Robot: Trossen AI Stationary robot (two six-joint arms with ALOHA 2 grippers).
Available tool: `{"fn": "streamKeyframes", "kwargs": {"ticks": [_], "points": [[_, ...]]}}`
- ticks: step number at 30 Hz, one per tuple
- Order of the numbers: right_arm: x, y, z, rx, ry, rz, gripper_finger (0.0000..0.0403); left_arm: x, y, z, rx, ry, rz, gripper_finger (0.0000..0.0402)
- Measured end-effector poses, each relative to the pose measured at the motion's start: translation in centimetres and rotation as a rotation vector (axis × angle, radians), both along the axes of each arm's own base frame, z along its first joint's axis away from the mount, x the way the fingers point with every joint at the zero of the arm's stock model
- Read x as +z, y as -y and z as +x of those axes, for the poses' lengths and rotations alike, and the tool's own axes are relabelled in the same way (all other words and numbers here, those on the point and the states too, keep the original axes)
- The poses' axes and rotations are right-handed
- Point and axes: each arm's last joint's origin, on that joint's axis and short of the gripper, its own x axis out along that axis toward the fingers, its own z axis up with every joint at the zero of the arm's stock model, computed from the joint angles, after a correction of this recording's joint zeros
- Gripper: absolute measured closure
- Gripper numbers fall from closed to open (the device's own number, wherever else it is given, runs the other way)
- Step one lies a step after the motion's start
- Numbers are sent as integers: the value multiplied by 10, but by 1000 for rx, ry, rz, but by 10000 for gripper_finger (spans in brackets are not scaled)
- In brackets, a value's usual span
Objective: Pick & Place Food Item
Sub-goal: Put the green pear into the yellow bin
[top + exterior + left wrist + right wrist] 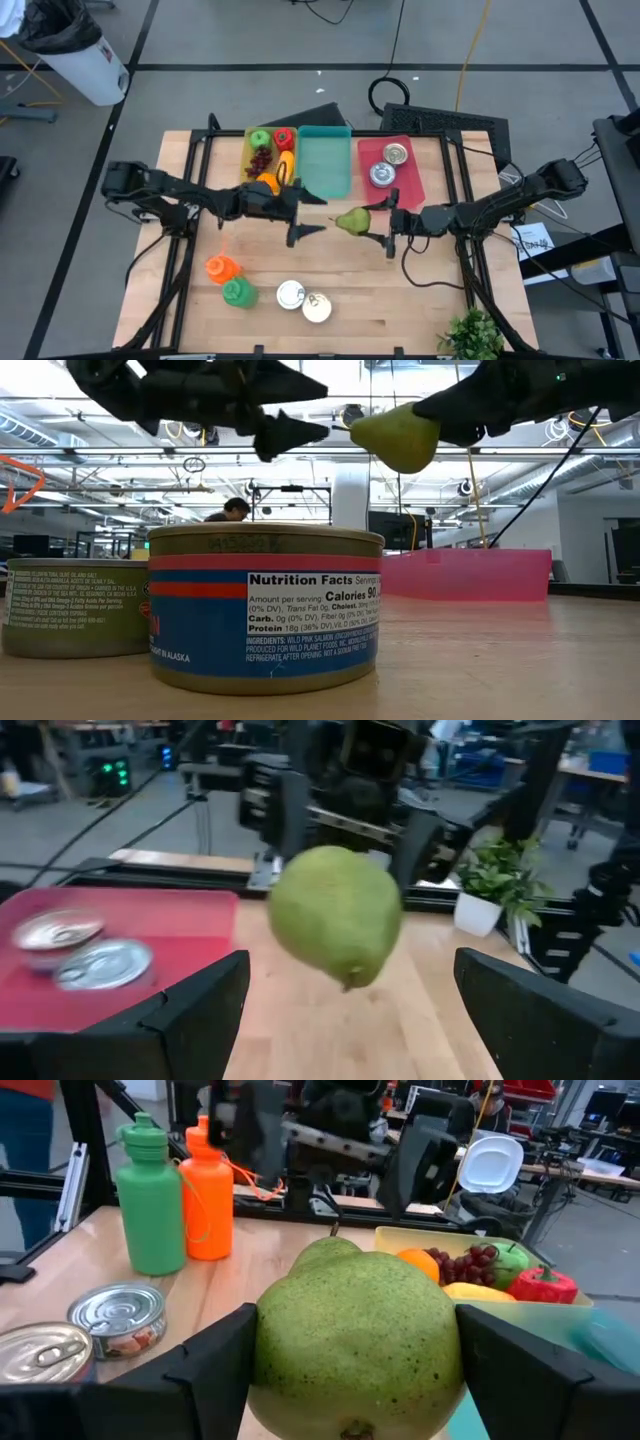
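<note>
At the lower left of the high view stand an orange bottle (220,267) and a green bottle (238,292), with two cans (303,301) next to them on the table (420,310).

Higher up, left of the middle, the left claw (308,214) points to the right. Its fingers are wide apart and hold nothing. Above it sits the yellow tray (247,152) with grapes (261,162), a green apple (260,139) and a red pepper (284,139). Next to that is the teal tray (325,165), which looks bare.

In the middle of the view is the pear (351,221). The right claw (383,221) squeezes it from both sides, and in the low view the pear (397,437) hangs in the air, high above the wood. It sits between the two claws, just in front of the open left one.

To the upper right is the red tray (412,186) with two more cans (389,164) in it. At the lower right is a small plant (470,335).

It looks like the pear is being passed from one arm to the other, or carried toward the fruit tray. To do this well, the right claw should keep its squeeze firm but soft, since a pear is round and can slip or bruise. If it is a pass, the left claw should slide its open fingers around the narrow stem end of the pear and close before the right claw lets go. The arms should move slowly so they do not bump.
</note>
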Motion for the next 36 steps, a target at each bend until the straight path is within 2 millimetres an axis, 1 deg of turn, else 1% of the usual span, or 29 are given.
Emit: {"fn": "streamKeyframes", "kwargs": {"ticks": [3, 8, 11, 15, 26, 36], "points": [[2, 0, 0, 3, 16, 5, 114, -5, 6, 11, -18, -19, 27, 49], [2, 0, 0, 3, 15, 5, 114, -3, 10, 30, -27, -15, 31, 69], [1, 0, 0, 2, 8, 3, 114, -1, 10, 35, -25, -45, 32, 85], [0, 0, 0, 2, 2, 1, 114, -1, 7, 34, -18, -97, 32, 109], [0, 0, 0, 1, 1, -1, 115, 4, 5, 31, -12, -105, 36, 165], [0, 0, 0, 1, 1, 0, 116, 4, 5, 29, -13, -135, 37, 214]]}}
